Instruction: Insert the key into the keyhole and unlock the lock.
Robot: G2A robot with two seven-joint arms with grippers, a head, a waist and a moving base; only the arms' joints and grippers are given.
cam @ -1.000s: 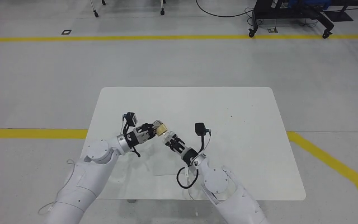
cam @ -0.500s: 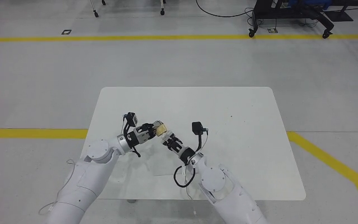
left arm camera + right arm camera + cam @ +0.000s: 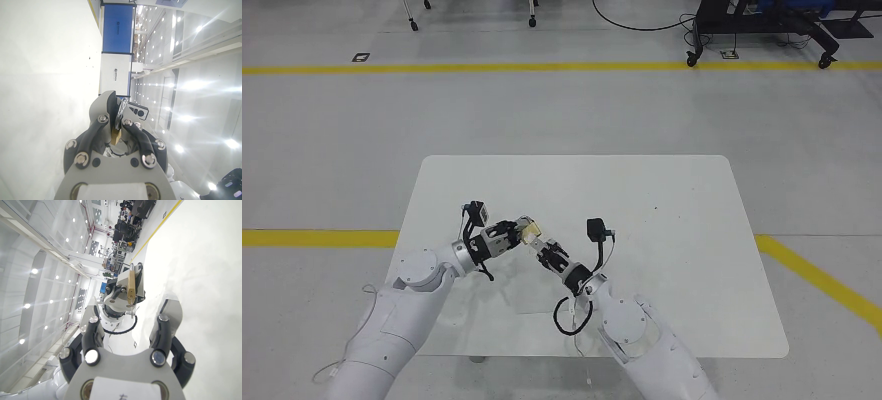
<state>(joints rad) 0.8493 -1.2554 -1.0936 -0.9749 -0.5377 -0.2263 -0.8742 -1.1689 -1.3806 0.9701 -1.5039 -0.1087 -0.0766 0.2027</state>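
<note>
**A:** Where is the rectangular brass padlock (image 3: 529, 231)?

**B:** It is clamped between the two fingers of the left gripper (image 3: 514, 233). It is held above the near part of the white rectangular desk (image 3: 672, 190), a little left of the desk's middle.

**A:** How does it lie in that grip?

**B:** In the right wrist view the padlock (image 3: 131, 285) has its curved silver shackle (image 3: 131, 266) out toward the left gripper's (image 3: 136, 279) fingertips. Its other end faces the right arm. In the left wrist view the brass body (image 3: 115, 137) sits deep between the fingers, close to the palm, with the left gripper (image 3: 117, 113) closed tight on it.

**A:** And the key?

**B:** A small silver key (image 3: 130, 303) sticks out of the padlock's end face, opposite the shackle, so it seems to sit in the keyhole. I cannot tell how deep it goes or whether it is turned. The shackle looks closed into the body.

**A:** What about the right gripper (image 3: 545, 254)?

**B:** Its fingers are spread wide with nothing between them (image 3: 130, 311). It points at the key end of the padlock and is near it without touching.
</note>
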